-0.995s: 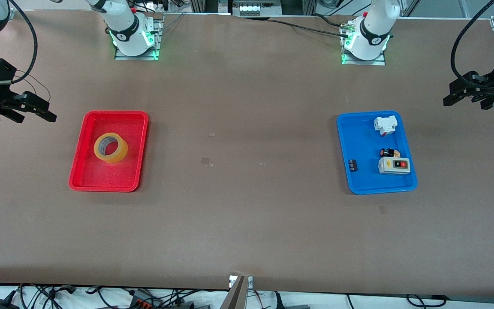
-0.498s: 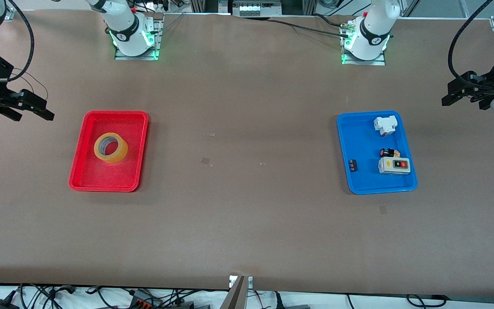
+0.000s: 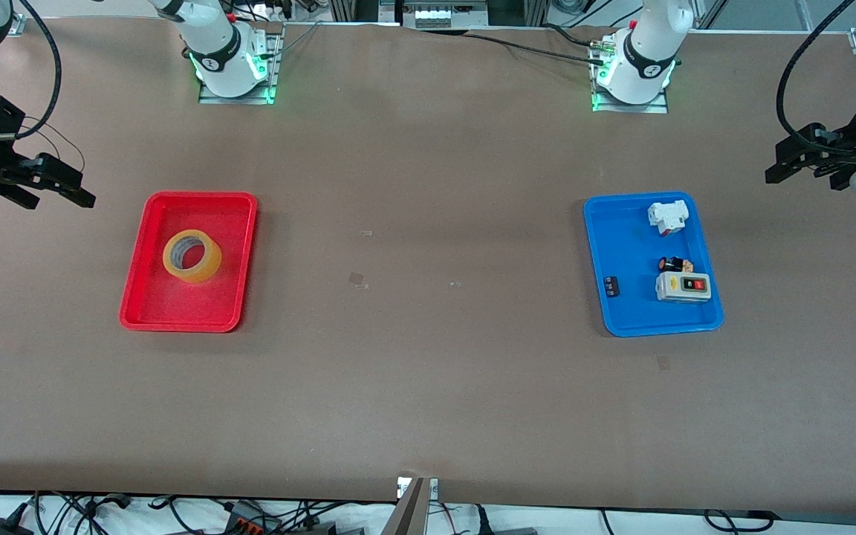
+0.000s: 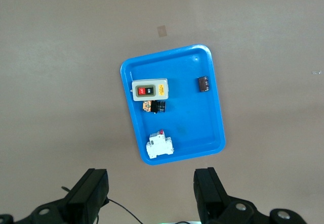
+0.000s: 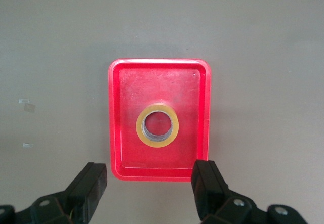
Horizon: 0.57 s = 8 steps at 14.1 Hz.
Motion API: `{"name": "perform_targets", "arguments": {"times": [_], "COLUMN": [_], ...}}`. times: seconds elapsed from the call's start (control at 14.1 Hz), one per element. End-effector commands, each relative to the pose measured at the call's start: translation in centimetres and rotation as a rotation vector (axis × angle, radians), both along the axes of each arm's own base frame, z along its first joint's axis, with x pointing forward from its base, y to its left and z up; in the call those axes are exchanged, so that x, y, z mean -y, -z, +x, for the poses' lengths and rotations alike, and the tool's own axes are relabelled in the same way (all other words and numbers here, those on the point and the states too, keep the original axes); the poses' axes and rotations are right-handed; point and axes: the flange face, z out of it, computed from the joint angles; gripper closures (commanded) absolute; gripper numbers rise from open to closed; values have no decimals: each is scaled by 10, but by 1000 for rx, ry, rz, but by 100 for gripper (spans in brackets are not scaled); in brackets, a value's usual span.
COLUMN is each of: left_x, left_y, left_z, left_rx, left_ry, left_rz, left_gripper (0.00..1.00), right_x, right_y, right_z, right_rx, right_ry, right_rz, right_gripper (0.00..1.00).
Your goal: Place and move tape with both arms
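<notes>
Tape lies flat in red tray, toward right arm's end of surface; right pincer and left pincer both spread apart, empty, raised over the surface's ends

No legible writing shows anywhere. The white-grey switch box in the blue plastic tray bears red and black buttons, their markings too small to read.
</notes>
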Motion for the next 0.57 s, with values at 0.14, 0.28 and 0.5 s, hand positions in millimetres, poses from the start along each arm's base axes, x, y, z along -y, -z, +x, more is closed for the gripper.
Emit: {"name": "perform_targets", "arguments": {"times": [0.14,0.28,0.5], "left_x": [4,3,2], "left_y": [-4,-4,-4], "left_z": [-4,-5,-5], "left_rx": [4,4,4], "left_ry": [-5,-6,-8], "left_rz": [1,3,3], "left_gripper": [0,0,0], "right_x": [-3,-3,-4], "right_y": [-8,-9,-9], "right_z": [-10,-11,-11], "right_rx": [-21,-19,-24], "right_ry": [-5,-16,-19], "right_rz": [-10,-12,-12], "right_gripper": [0,0,0]}}
